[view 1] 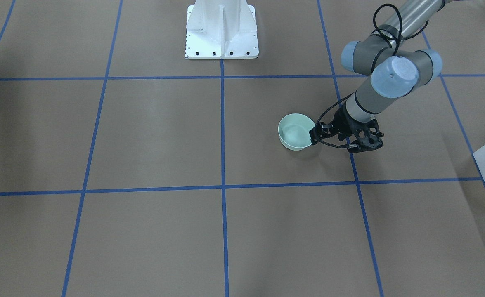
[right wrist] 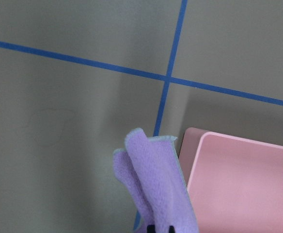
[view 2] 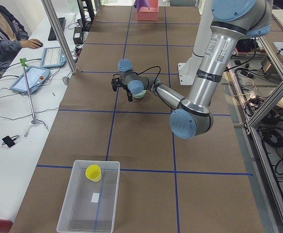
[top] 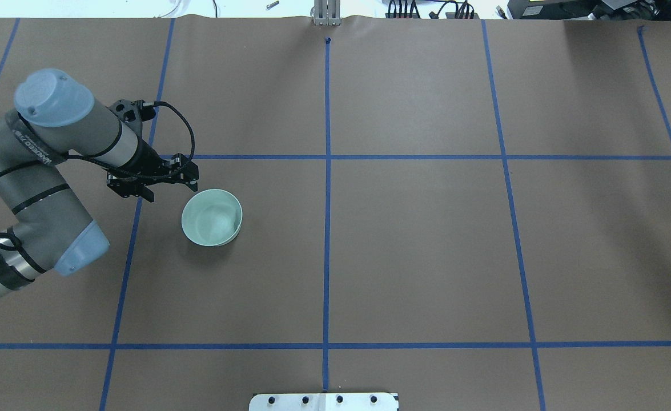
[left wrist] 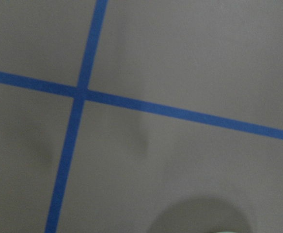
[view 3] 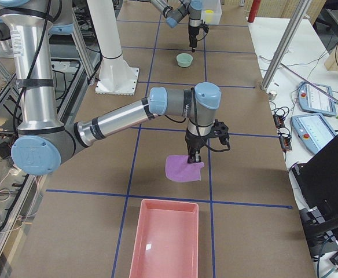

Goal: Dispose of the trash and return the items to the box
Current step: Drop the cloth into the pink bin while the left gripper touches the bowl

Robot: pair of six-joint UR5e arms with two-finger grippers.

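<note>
- Out at the table's left end sits the box (view 2: 65, 208).
- Just beside the pink tray (view 3: 163, 246), the purple cloth (view 3: 183, 169) is pinched in the right gripper (view 3: 190, 157).
- The left gripper (top: 153, 184) hovers with fingers spread wide, just beside the mint bowl (top: 212, 217).
- The yellow cup (view 2: 93, 173) is upright inside the box.

Desk (top: 426, 257) under brown paper, blue tape lines (top: 327, 240) forming grid. White pedestal (view 1: 221, 33) at robot-side edge. Seated operator (view 2: 3, 36) at side bench (view 2: 6, 126), two tablets (view 2: 30, 80) beside.
</note>
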